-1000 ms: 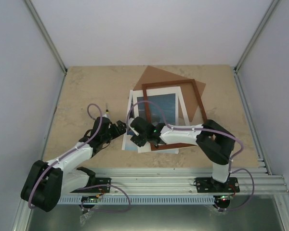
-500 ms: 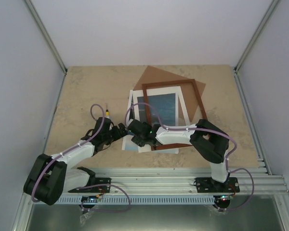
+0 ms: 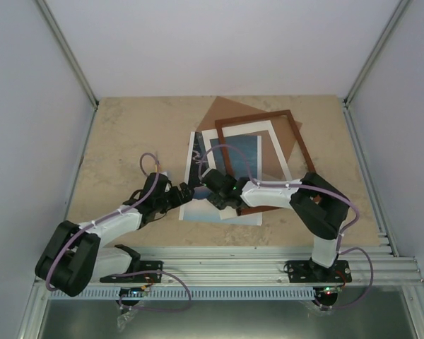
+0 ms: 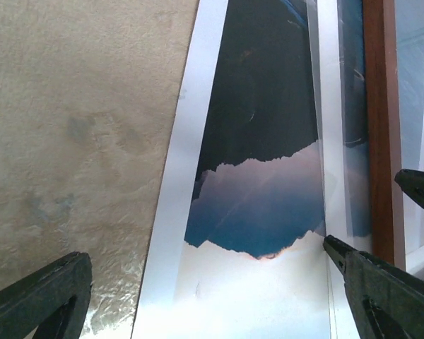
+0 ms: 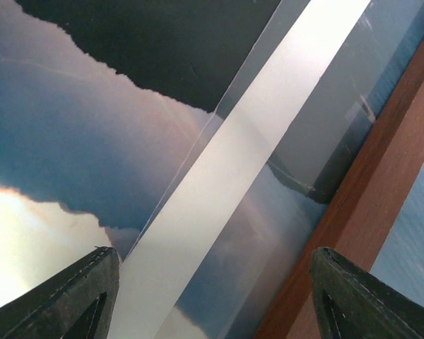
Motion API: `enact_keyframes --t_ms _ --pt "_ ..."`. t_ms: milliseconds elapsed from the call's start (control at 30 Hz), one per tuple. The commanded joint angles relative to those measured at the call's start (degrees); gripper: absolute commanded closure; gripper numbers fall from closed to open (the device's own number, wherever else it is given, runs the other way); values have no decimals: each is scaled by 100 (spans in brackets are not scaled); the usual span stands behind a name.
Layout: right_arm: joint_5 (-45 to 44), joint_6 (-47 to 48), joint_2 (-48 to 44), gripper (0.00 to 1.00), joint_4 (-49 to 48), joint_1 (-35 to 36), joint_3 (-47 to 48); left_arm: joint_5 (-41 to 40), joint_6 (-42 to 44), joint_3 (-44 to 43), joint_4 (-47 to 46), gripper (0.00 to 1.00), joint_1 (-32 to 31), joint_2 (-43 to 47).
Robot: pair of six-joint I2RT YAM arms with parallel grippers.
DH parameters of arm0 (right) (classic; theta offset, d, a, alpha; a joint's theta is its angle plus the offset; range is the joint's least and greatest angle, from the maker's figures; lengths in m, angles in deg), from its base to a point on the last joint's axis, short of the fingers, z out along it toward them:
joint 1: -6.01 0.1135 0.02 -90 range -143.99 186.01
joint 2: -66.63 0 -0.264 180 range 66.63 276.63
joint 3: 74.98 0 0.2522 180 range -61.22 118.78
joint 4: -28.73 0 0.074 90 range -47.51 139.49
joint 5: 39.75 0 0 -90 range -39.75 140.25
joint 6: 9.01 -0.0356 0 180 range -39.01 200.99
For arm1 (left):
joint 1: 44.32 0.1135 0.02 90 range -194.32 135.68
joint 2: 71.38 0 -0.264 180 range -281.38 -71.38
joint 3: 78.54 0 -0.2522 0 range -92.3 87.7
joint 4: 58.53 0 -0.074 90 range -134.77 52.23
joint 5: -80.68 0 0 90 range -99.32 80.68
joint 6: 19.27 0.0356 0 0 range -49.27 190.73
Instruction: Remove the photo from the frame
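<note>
The photo [image 3: 198, 210], dark cliffs, blue sea and pale sky with a white border, lies flat on the table. It shows in the left wrist view [image 4: 258, 212] and the right wrist view [image 5: 92, 141]. The reddish-brown frame [image 3: 254, 119] lies tilted over the photo's right part, with its wooden edge in both wrist views [image 4: 378, 141] [image 5: 367, 212]. My left gripper [image 3: 186, 192] [image 4: 205, 296] is open over the photo's near left edge. My right gripper [image 3: 213, 189] [image 5: 212, 304] is open, straddling a white strip [image 5: 254, 141] and the frame's edge.
A white mat sheet [image 3: 274, 145] shows inside the frame. A plain brown backing board [image 3: 219, 109] lies under the frame at the back. One finger of the right gripper [image 4: 420, 191] shows in the left wrist view. Bare table [image 3: 127, 134] lies to the left.
The frame has slid and turned toward the back right, uncovering more of the photo. My right gripper moved with it. My left gripper moved right onto the photo's near left edge.
</note>
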Motion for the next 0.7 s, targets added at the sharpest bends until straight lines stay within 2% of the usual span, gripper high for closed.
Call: enact_keyframes --t_ms 0,133,300,667 --pt "249 1 -276 26 63 -28 -250 -70 -113 68 94 1 -117 -51" --pt "553 36 -673 26 -228 -29 -442 -65 -63 12 274 1 -161 -75" --pt "581 26 -1040 25 -477 -35 -663 -204 -89 -157 828 1 -512 -160" --pt "307 -226 -1601 24 -668 -178 -989 -735 -469 -592 2717 1 -764 570"
